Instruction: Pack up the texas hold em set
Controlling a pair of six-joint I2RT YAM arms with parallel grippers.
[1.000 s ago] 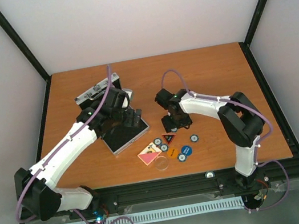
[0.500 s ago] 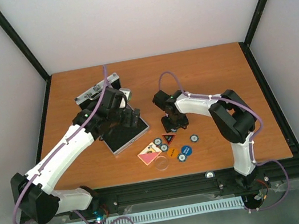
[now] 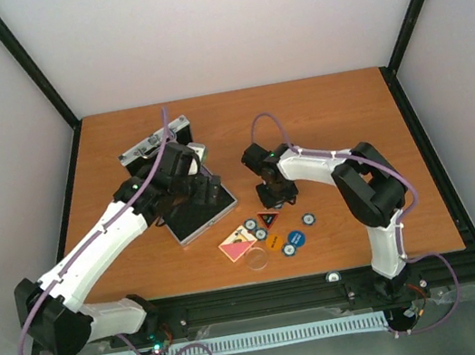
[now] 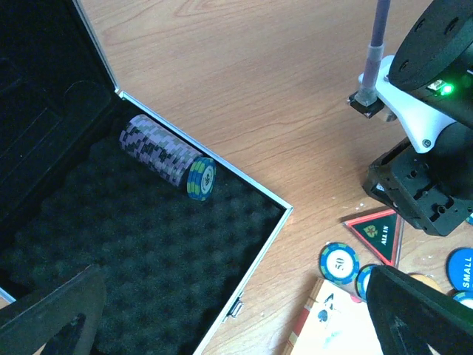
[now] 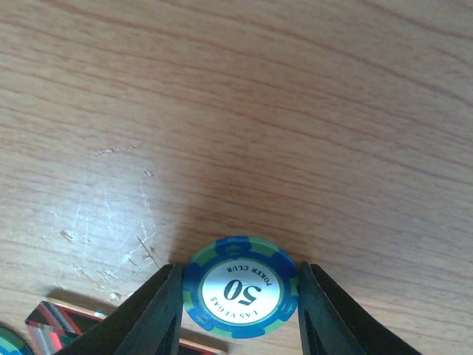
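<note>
Both jaws of my right gripper [image 5: 241, 285] are pinching a blue 50 chip [image 5: 242, 296]; my left gripper [image 4: 233, 318] is hovering, jaws spread wide, over the open case [image 4: 148, 259].

The poker chip [image 5: 241, 296] was blue with green edge blocks and a silver centre; the triangle [image 4: 378, 233] red-bordered black.

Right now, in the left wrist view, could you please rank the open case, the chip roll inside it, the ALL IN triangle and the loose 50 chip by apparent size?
Largest to smallest:
open case
chip roll
ALL IN triangle
loose 50 chip
The last two look nearly alike, so that order is unsure.
</note>
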